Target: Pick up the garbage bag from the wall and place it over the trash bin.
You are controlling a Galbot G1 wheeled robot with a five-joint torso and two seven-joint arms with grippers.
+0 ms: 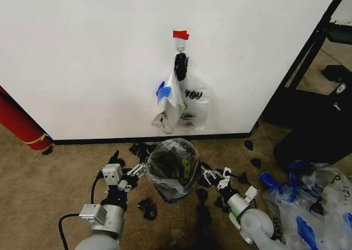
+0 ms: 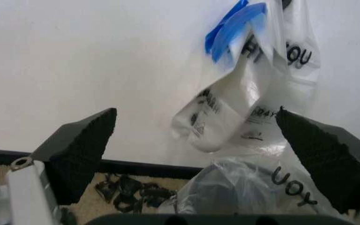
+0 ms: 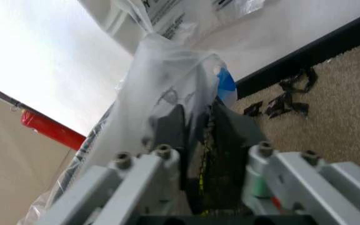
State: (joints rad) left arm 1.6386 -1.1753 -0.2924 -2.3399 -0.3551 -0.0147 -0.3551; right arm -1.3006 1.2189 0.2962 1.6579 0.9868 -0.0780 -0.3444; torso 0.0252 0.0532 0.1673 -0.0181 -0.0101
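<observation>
Down on the carpet, the trash bin (image 1: 174,170) sits just in front of the wall (image 1: 82,57), and a thin translucent bag is draped over its mouth, the plastic bulging up round the rim. Both arms are low and flanking it. The left gripper (image 1: 142,170) is at the bin's left edge, and the left wrist view shows its jaws spread wide apart, the two dark pads (image 2: 80,150) well clear of anything, with crinkled plastic lying between and beyond them. The right gripper (image 1: 210,173) is on the bin's right side, and the right wrist view has its jaws drawn close together on a fold of the garbage bag (image 3: 167,89), plastic pinched between them at the rim.

Up on the wall, under the red tape piece (image 1: 180,34), more bags hang from the hook (image 1: 180,43): a translucent bag (image 1: 195,108) with black "YOU" lettering and a whiter bag (image 1: 168,104) with blue patches in front of it. Black scraps (image 1: 146,207) litter the carpet around the bin, a red cylinder (image 1: 19,123) leans at far left, and a heap of clear-and-blue bags (image 1: 313,200) lies at right
</observation>
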